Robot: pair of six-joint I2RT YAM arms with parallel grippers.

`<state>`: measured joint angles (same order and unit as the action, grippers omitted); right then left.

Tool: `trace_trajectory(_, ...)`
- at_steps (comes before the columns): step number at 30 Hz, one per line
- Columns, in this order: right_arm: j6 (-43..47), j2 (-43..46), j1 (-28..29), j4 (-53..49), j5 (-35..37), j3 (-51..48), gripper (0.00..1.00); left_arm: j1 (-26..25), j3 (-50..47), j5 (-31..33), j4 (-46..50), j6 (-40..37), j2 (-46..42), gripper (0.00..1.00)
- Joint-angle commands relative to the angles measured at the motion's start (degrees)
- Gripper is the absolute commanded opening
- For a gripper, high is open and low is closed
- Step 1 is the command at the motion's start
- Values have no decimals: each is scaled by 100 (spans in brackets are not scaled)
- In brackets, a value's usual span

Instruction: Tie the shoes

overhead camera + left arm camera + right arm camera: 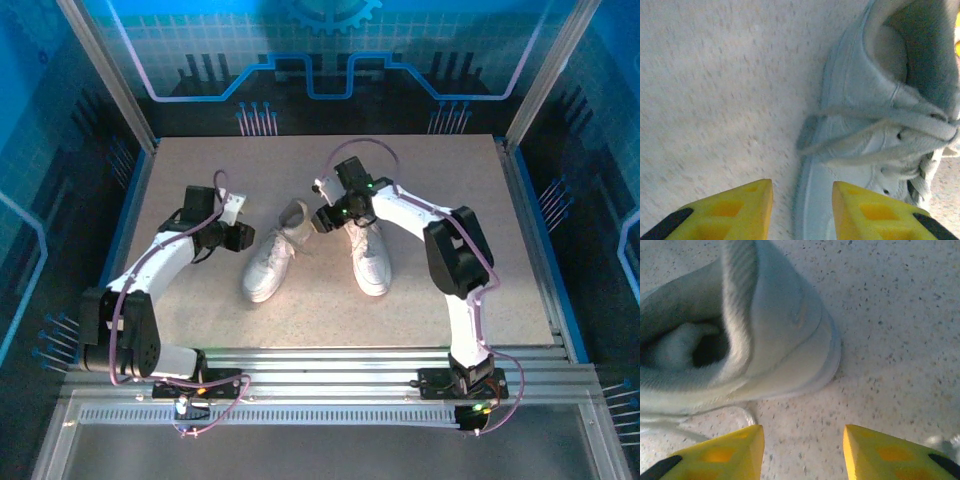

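The top view looks down from the near edge over the whole counter. Both wrist views face down, close, sharing the tilted sneaker.

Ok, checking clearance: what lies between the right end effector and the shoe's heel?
Right wrist view: between the right end effector and the shoe heel, bare tabletop, with a thin lace loop by the sole.

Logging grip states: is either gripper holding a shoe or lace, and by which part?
Nothing is held. The left gripper and the right gripper are both open, jaws apart and empty.
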<state>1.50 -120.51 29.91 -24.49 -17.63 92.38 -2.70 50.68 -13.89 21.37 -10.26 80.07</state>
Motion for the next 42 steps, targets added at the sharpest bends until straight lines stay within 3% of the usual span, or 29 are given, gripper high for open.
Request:
trace_trajectory(1, 88, -432, 93, -128, -241, 599, 43, -179, -227, 61, 430, 1302, -106, 36)
trace_trajectory(11, 283, -491, 262, -228, -205, 1045, 44, -1004, -604, -79, 123, 2079, -237, 33)
trace_trajectory(18, 278, 612, 268, -85, 225, 160, 46, -943, -215, 261, 580, 2023, -623, 36)
trace_trajectory(23, 373, 1228, 509, 595, 47, -898, 41, -682, 49, 112, 645, 2010, -771, 37)
trace_trajectory(33, 1129, 811, 1165, 1021, 404, -757, 41, -385, 328, -349, 461, 2349, -599, 40)
trace_trajectory(42, 1481, 452, 1406, 718, 667, -423, 31, -363, 452, -516, 248, 2524, -342, 40)
